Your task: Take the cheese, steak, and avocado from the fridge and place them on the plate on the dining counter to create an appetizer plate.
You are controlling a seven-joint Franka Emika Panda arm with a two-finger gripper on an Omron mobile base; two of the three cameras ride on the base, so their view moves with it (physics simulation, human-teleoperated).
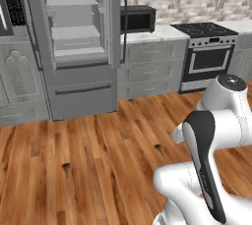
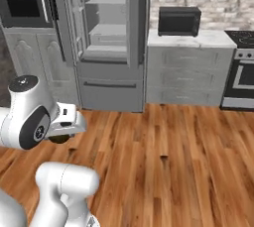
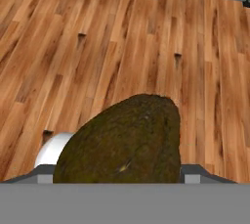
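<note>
Grey metal fridge [image 1: 74, 47] is seen from the left base with its door swung open, shelves looking bare, well ahead of the arm across the wood floor [image 1: 98, 160]. From the right base the same fridge [image 2: 106, 42] stands left of the microwave [image 2: 178, 21]. In the hand view the avocado [image 3: 122, 140] is held between the jaws of the gripper [image 3: 117, 171], spread wide around it. Carry step is judged underway; the plate must be reached next.
</note>
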